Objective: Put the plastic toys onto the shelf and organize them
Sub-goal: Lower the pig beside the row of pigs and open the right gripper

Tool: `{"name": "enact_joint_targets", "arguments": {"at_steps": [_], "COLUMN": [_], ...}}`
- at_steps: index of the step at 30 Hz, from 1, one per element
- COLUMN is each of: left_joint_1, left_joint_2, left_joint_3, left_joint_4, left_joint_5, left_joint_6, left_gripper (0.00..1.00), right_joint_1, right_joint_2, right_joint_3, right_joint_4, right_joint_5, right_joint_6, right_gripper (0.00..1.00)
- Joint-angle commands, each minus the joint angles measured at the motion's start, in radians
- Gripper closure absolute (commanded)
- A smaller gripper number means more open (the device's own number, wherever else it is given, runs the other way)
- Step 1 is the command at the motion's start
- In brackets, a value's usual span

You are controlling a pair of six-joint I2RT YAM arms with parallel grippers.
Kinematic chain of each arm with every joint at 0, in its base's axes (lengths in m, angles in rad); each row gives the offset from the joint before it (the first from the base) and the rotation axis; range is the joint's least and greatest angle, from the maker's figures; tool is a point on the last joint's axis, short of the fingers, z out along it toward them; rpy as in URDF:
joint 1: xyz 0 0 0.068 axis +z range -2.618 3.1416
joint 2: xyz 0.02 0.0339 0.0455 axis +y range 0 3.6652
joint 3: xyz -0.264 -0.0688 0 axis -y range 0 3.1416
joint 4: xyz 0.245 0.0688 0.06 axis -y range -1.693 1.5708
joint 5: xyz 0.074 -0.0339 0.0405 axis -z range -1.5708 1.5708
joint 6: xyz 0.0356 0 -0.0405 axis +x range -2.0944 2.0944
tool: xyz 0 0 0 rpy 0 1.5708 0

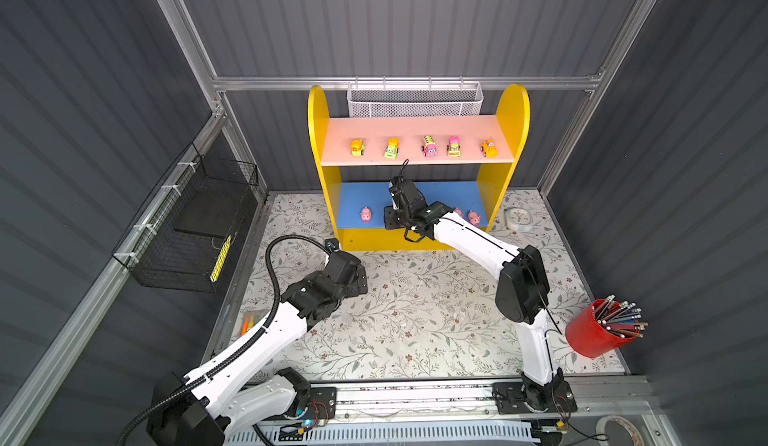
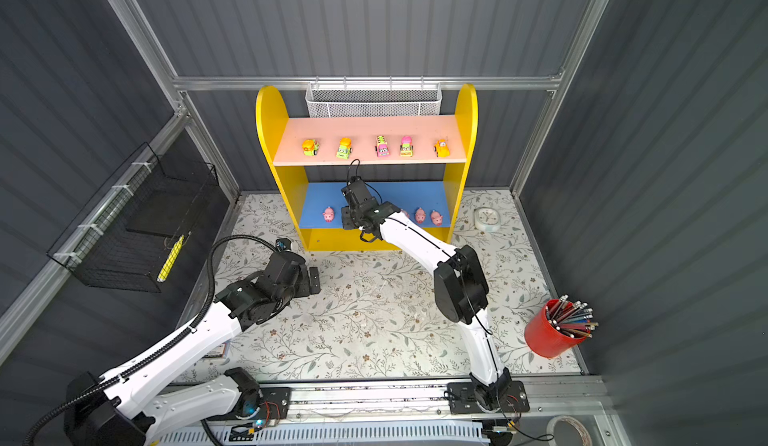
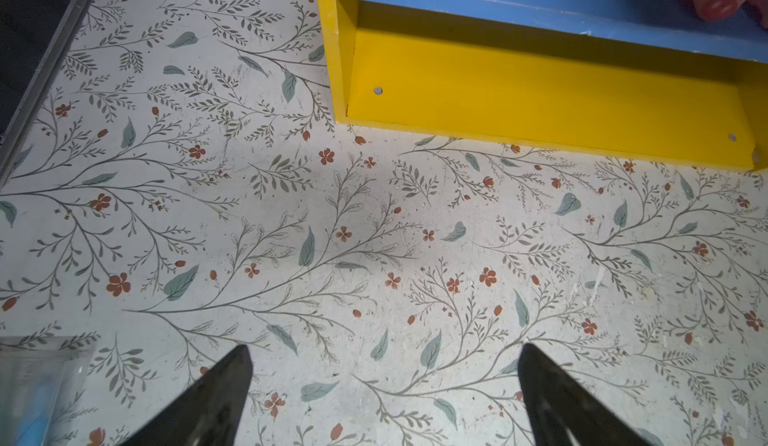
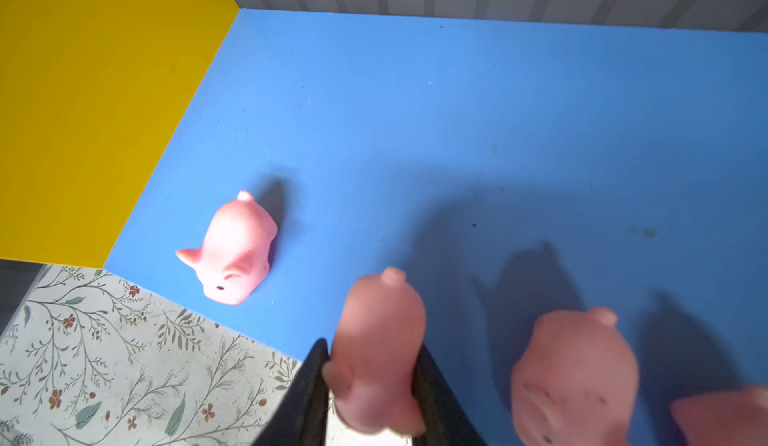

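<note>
- At 4 o'clock on the flowered table [image 1: 415,319], nearest in both top views, a red cup [image 1: 590,336] of pencils is seen.
- At 9 o'clock from the table's middle, the left gripper [image 3: 385,347] is held over bare tabletop. Its jaws are spread wide with nothing between them.
- At 2 o'clock a round white clock [image 1: 518,218] is laid just beside the yellow side of the shelf [image 1: 318,132].
- The shelf is set at 12 o'clock against the back wall, and the right gripper [image 4: 372,346] is reached over the front edge of its blue lower board [image 4: 457,111].
- The right jaws are opening around the pig [image 4: 382,319], with a finger at each of its flanks. Its long axis runs front to back, tail toward 12 o'clock and head toward 6. Whether its feet touch the board cannot be told.
- Toward 3 o'clock, the neighbouring pig [image 4: 573,373] is aligned the same way. More pigs [image 2: 420,215] are lined along the front edge, snouts toward 6 o'clock.
- Well apart toward 9 o'clock, the lone pig [image 1: 365,214] is placed near the yellow side. Its axis runs nearly front to back, snout toward 6.
- On the pink upper board [image 1: 415,126], five toy vehicles [image 1: 429,146] are spaced in a row from 9 to 3 o'clock. Their faces are turned roughly toward 6, long axes front to back.
- Farthest back, a white mesh basket [image 1: 415,105] is hung behind the upper board.
</note>
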Motion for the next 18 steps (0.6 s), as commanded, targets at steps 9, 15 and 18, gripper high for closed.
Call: {"name": "enact_joint_targets", "arguments": {"at_steps": [9, 15, 18], "left_joint_1": [-0.003, -0.003, -0.003], "left_joint_2": [-0.012, -0.014, -0.012], "left_joint_3": [-0.005, -0.005, -0.002], "left_joint_4": [0.013, 0.013, 0.011], "left_joint_5": [-0.01, -0.012, -0.013], "left_joint_6": [0.013, 0.014, 0.018], "left_gripper": [0.0, 0.0, 0.0], "right_joint_1": [-0.004, -0.005, -0.006], "right_joint_2": [0.048, 0.055, 0.058], "right_joint_3": [0.054, 0.059, 0.066], "right_joint_4": [-0.042, -0.047, -0.049], "right_joint_5": [-0.004, -0.001, -0.003], "right_joint_6": [-0.001, -0.001, 0.0], "right_gripper": [0.65, 0.59, 0.55]}}
